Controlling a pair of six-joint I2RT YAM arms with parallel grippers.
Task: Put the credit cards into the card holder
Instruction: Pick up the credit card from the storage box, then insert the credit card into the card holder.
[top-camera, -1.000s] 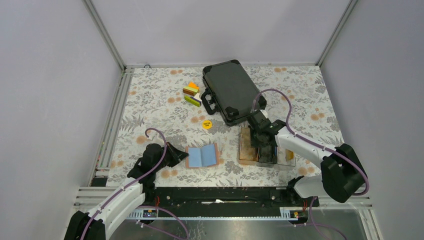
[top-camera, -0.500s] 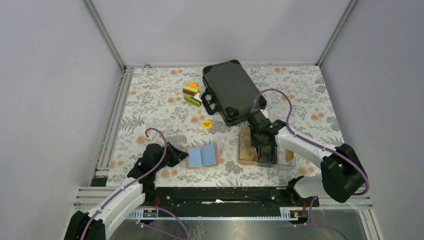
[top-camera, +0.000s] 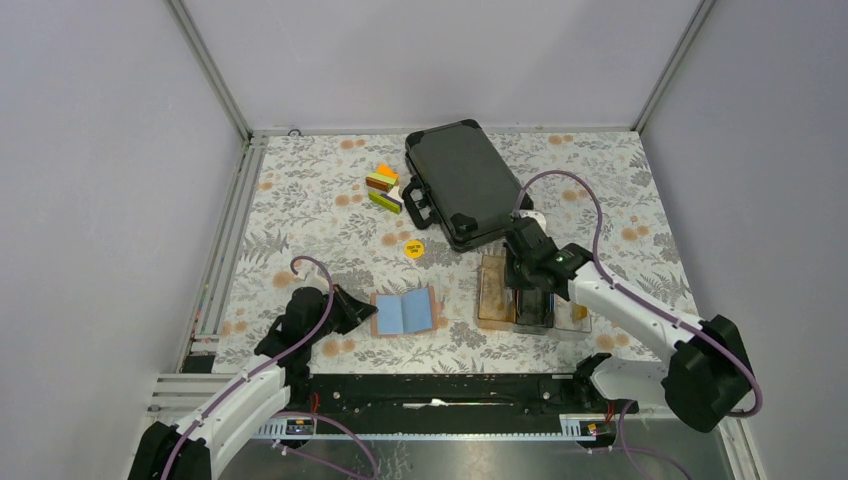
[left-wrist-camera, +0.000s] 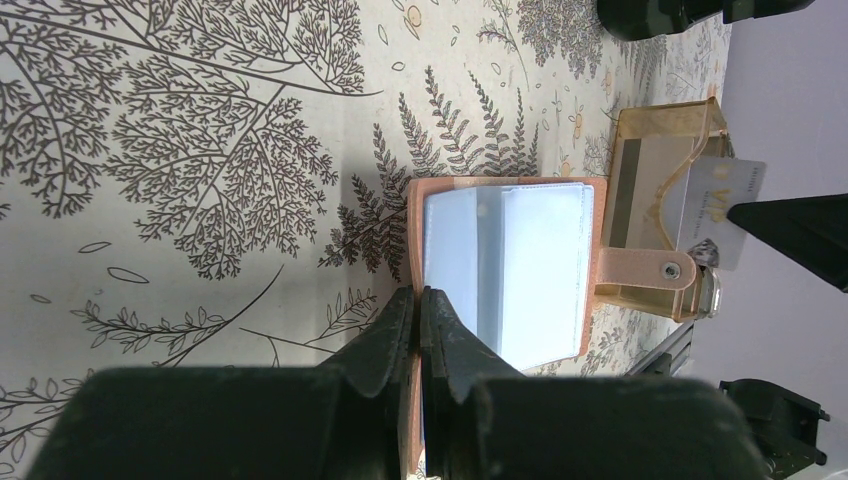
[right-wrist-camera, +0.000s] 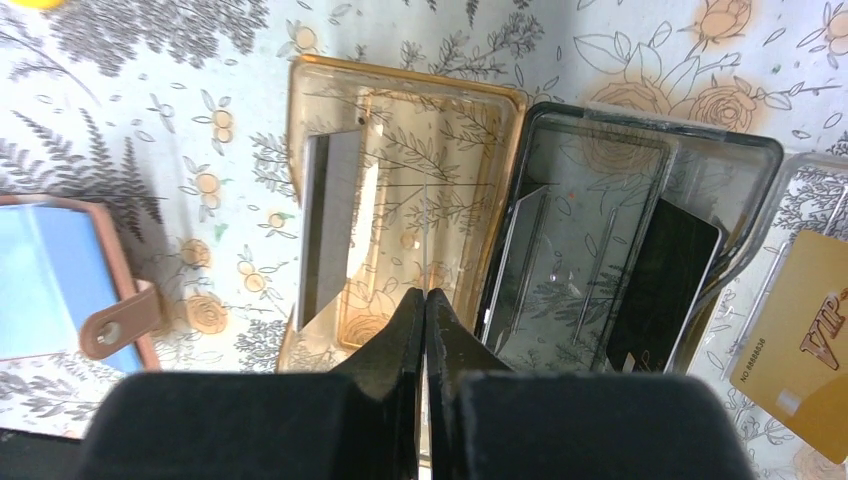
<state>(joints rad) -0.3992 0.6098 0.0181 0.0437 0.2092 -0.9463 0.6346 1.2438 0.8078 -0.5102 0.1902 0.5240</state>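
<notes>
The small flat salmon-pink wallet (top-camera: 405, 312) lies open like a book on the flower-patterned tablecloth (top-camera: 300, 200), near the front edge and between the two arms, its blue-grey pockets facing up and its snap tab pointing towards the tray. The left gripper (left-wrist-camera: 418, 298) has its fingers pressed together on the wallet's left salmon edge, a strip of which shows between them. Just to the right of the wallet stands the clear plastic compartment tray (right-wrist-camera: 400, 75): a pale grey card (right-wrist-camera: 335, 220) leans in the amber compartment nearest the wallet, a black card (right-wrist-camera: 665, 285) leans in the smoke-dark middle one, and a gold card (right-wrist-camera: 800, 340) lies in the clear one farthest off. Over the amber compartment the right gripper (right-wrist-camera: 425, 298) is closed on a thin white card with gold lettering (left-wrist-camera: 722, 200) – edge-on in its own camera, held clear above the tray's rim in the left wrist view. Farther back lie a round yellow disc (top-camera: 413, 249), a black hard case (top-camera: 460, 185) and a few coloured blocks (top-camera: 383, 188).
</notes>
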